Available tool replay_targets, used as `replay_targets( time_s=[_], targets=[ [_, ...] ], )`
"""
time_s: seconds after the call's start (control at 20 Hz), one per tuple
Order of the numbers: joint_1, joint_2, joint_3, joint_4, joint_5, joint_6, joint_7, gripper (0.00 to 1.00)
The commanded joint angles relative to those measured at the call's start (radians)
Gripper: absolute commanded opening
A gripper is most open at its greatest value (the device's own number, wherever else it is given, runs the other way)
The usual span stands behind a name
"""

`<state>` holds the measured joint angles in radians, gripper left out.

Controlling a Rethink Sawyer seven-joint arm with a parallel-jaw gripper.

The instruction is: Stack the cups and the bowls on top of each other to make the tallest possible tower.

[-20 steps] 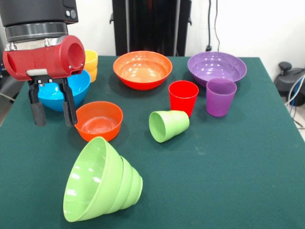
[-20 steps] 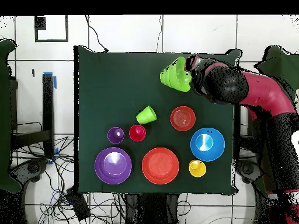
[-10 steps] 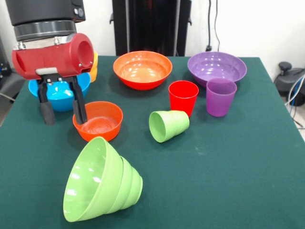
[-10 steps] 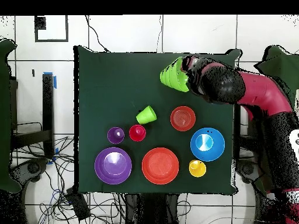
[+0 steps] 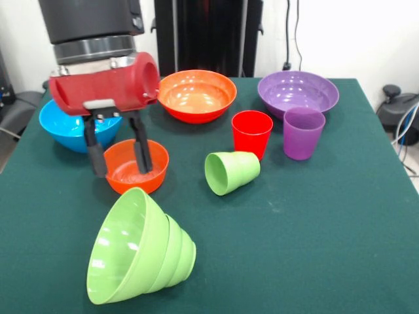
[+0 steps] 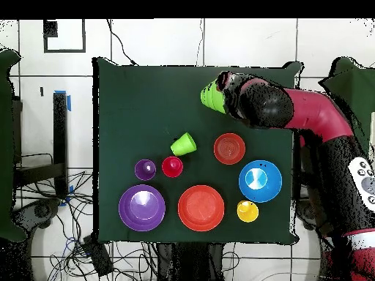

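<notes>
No tower stands yet, and by my reckoning nearly all the building is still to do. The broad purple plastic bowl (image 5: 298, 91) and the wide orange plastic bowl (image 5: 196, 95) sit upright and empty at the far side of the dark green table (image 5: 314, 222), with the blue plastic bowl (image 5: 62, 124) off to the side. The only nesting so far is the big light-green plastic bowl (image 5: 124, 248), lying on its side near the front edge with a small ribbed light-green bowl (image 5: 183, 252) capping its base. The small orange-red ribbed bowl (image 5: 131, 171) sits upright, and the red-and-black gripper (image 5: 118, 158) hangs high by the big light-green bowl, fingers spread wide and empty. Red tumbler (image 5: 252, 133) and purple tumbler (image 5: 303, 133) stand upright; the light-green tumbler (image 5: 231, 172) is tipped over.

From overhead, the yellow tumbler (image 6: 247, 211) shows beside the blue bowl; the front view hides it behind the arm. Overhead, though, the arm covers part of the green pair.
</notes>
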<state>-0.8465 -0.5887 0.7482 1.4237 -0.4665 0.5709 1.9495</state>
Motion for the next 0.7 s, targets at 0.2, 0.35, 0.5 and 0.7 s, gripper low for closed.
replay_targets(
  time_s=[0.2, 0.35, 0.5, 0.7],
  targets=[
    [0.079, 0.09, -0.035, 0.041, -0.108, 0.0, -0.15, 1.0],
    [0.087, 0.107, -0.04, 0.03, -0.118, -0.011, -0.153, 1.0],
    [0.091, 0.118, -0.041, 0.02, -0.121, 0.001, -0.167, 1.0],
    [0.083, 0.136, -0.029, 0.006, -0.13, 0.017, -0.198, 1.0]
  ],
)
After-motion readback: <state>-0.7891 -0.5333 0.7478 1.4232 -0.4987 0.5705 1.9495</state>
